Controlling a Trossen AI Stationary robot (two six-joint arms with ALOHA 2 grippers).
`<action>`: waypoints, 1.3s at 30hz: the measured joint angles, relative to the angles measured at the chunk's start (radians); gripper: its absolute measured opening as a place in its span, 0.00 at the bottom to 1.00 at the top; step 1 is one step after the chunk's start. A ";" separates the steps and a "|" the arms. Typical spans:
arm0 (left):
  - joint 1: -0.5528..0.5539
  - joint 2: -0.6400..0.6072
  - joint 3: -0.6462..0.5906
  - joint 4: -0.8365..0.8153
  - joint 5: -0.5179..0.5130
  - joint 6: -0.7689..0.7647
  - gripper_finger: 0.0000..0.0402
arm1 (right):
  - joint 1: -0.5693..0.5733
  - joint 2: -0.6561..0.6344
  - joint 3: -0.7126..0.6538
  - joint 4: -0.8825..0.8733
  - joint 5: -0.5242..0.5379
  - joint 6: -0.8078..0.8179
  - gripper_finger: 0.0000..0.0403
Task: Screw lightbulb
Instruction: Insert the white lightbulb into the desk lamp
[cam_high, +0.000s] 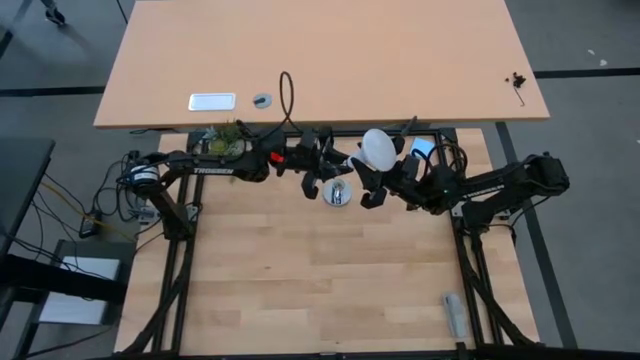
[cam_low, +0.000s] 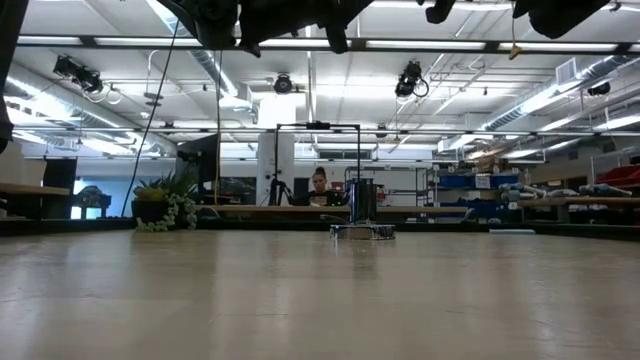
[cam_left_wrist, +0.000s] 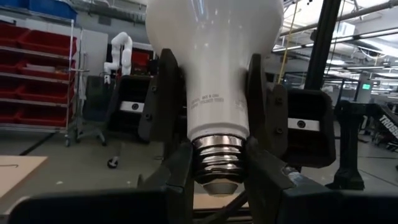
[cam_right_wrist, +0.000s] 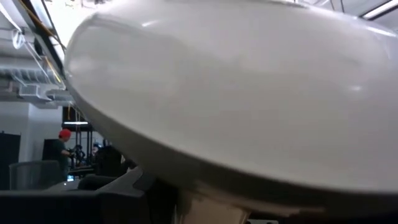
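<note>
The white lightbulb (cam_high: 378, 148) leans to the right in the air between my two arms, globe up and silvery screw base (cam_left_wrist: 217, 158) down. In the right wrist view its globe (cam_right_wrist: 236, 93) fills the picture. My left gripper (cam_left_wrist: 217, 174) reaches in from the table's left and is shut on the screw base. My right gripper (cam_high: 388, 168) reaches in from the right and is part open around the bulb's neck. The round silver socket (cam_high: 337, 193) rests flat on the wooden table below them, apart from the bulb. My left gripper pinches the screw base (cam_left_wrist: 200, 155) between its two fingers (cam_left_wrist: 181, 171), one on each side. The fingers come level from the table's left. The bulb leans to the right, base down, clear of the table. My right gripper has the bulb's white neck (cam_left_wrist: 199, 102) just above the screw base, between its two open fingers (cam_left_wrist: 166, 93). It comes level from the table's right, opposite my left gripper. The globe stands above the fingers.
The socket also shows in the low view (cam_low: 362, 232), with a person (cam_low: 319, 185) in the room behind it. A black cord (cam_high: 287, 95) loops over the far tabletop, where a white plate (cam_high: 212, 101) and a small disc (cam_high: 262, 100) lie. A plant (cam_high: 225, 135) stands behind the left arm.
</note>
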 joint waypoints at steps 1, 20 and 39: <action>0.000 0.000 0.000 -0.004 -0.001 0.000 0.24 | 0.000 0.000 -0.001 -0.001 0.001 -0.002 0.54; 0.018 0.000 0.001 -0.120 0.097 0.020 0.32 | -0.001 0.000 -0.019 -0.073 0.010 -0.005 0.43; 0.139 -0.051 -0.005 -0.609 0.118 0.254 0.31 | -0.024 -0.142 -0.015 -0.388 0.105 0.071 0.40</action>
